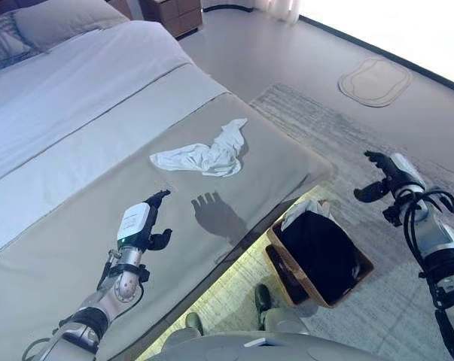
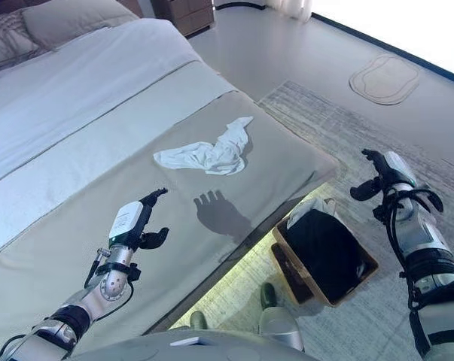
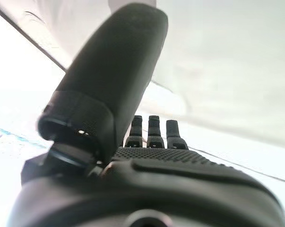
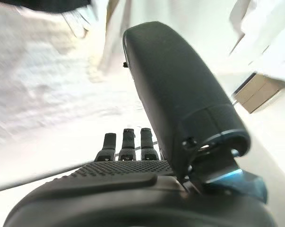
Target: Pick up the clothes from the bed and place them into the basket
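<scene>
A crumpled white garment (image 1: 206, 154) lies on the beige blanket near the foot of the bed (image 1: 76, 150). A brown basket (image 1: 321, 259) with dark clothing in it stands on the rug beside the bed, with a bit of white cloth (image 1: 300, 213) at its far rim. My left hand (image 1: 146, 226) hovers over the bed, short of the garment, open and empty. My right hand (image 1: 383, 180) is raised over the rug to the right of the basket, open and holding nothing. In the wrist views the left hand (image 3: 151, 137) and right hand (image 4: 128, 146) show straight fingers.
Pillows (image 1: 53, 19) lie at the head of the bed. A wooden nightstand (image 1: 174, 15) stands at the far wall. A grey rug (image 1: 377, 150) covers the floor by the bed, and a small oval mat (image 1: 376, 80) lies farther off.
</scene>
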Robot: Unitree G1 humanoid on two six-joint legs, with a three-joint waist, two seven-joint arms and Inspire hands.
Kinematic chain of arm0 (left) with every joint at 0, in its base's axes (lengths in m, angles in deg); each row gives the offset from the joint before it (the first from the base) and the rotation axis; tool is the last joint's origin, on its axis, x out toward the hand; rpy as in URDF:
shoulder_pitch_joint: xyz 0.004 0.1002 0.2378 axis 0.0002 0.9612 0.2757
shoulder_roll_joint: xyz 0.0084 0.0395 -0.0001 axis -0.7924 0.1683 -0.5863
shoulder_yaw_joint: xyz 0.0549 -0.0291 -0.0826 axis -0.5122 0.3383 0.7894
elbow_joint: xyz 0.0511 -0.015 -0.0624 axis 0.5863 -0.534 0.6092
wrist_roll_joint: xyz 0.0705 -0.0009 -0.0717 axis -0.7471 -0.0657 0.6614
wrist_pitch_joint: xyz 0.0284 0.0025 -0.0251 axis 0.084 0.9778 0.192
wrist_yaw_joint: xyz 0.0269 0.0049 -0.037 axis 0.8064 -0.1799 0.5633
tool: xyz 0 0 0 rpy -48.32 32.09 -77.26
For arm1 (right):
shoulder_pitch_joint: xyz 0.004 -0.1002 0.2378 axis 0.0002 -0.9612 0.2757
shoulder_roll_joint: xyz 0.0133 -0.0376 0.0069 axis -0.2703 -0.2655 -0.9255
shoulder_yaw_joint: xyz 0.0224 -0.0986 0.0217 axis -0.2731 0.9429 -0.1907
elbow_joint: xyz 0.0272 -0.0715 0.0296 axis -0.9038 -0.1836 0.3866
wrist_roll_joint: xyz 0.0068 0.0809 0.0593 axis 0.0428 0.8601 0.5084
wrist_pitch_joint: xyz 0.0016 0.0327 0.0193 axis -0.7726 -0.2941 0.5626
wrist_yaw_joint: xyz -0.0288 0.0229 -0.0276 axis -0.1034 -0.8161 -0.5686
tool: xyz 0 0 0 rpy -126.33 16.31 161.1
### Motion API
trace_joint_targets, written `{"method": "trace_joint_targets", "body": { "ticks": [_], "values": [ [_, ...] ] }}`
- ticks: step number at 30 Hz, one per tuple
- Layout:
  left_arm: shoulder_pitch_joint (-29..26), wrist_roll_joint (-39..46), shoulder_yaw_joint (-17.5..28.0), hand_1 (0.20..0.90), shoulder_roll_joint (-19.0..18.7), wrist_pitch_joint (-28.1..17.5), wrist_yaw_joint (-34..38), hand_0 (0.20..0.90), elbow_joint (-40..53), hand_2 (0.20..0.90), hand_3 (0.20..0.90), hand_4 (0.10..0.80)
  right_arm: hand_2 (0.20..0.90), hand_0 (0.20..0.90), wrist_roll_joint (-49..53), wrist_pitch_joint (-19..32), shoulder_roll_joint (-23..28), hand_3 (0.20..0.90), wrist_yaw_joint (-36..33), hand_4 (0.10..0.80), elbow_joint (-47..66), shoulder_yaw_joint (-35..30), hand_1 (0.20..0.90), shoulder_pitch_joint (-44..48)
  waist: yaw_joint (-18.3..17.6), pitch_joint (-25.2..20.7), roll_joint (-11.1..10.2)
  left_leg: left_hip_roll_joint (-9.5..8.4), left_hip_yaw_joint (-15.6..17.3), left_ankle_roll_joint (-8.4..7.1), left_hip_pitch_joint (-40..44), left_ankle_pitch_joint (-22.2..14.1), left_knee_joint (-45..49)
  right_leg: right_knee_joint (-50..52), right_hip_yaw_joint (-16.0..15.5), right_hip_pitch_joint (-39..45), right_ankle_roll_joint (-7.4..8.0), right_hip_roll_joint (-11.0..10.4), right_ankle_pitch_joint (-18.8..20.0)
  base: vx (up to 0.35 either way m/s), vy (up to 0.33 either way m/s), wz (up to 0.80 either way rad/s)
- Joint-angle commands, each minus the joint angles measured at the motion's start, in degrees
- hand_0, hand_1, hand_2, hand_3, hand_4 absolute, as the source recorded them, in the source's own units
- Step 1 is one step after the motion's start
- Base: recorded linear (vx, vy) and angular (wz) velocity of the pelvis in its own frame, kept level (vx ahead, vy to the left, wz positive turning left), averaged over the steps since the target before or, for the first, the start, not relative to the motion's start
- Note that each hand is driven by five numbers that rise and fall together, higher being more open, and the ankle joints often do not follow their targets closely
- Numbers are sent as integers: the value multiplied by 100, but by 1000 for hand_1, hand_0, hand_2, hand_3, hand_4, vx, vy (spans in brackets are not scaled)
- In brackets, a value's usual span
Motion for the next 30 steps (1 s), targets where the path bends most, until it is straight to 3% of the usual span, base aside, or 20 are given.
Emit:
{"method": "trace_joint_targets", "body": {
  "ticks": [1, 5, 12, 18, 30],
  "values": [
    [-138, 263, 280, 900, -257, -197, 122, 900, 195, 900, 900, 800, 900, 900, -375, 328, 527, 900, -347, 800, 295, 410, 900, 1102, 380, -171, -200, -101, -449, 7, -437, -239, 494, 1083, -300, 1, 55, -142, -981, 52, -24, 29],
    [-105, 325, 295, 900, -262, -145, 178, 900, 357, 900, 900, 800, 900, 900, -301, 303, 654, 900, -298, 800, 148, 815, 900, 1830, 579, 132, -164, -133, -566, -28, -912, -325, 1060, 1413, -482, -292, -82, -194, -1131, -80, -2, 26],
    [-320, 605, 283, 900, -356, -195, 479, 900, 770, 900, 900, 800, 900, 900, 31, 239, 784, 900, -507, 800, -215, 1515, 900, 3122, 937, 1005, 79, -267, -947, -25, -1790, -477, 2028, 2513, -801, -1031, -353, -419, -1444, -114, 20, 35],
    [-142, 735, 281, 900, -451, -262, 603, 900, 1126, 900, 900, 800, 900, 900, 122, 14, 650, 900, -763, 800, -168, 1770, 900, 3744, 1201, 1361, 329, -533, -1198, 36, -2320, -586, 2599, 3381, -923, -1483, -573, -541, -1810, -4, 18, 30],
    [51, 911, 288, 900, -671, -242, 944, 900, 1776, 900, 900, 800, 900, 900, 179, -369, 579, 900, -1102, 800, -366, 1991, 900, 4353, 1589, 1896, 487, -840, -1276, 226, -3525, -841, 3764, 4937, -1061, -2522, -778, -845, -2287, -16, -23, 20]
  ]
}}
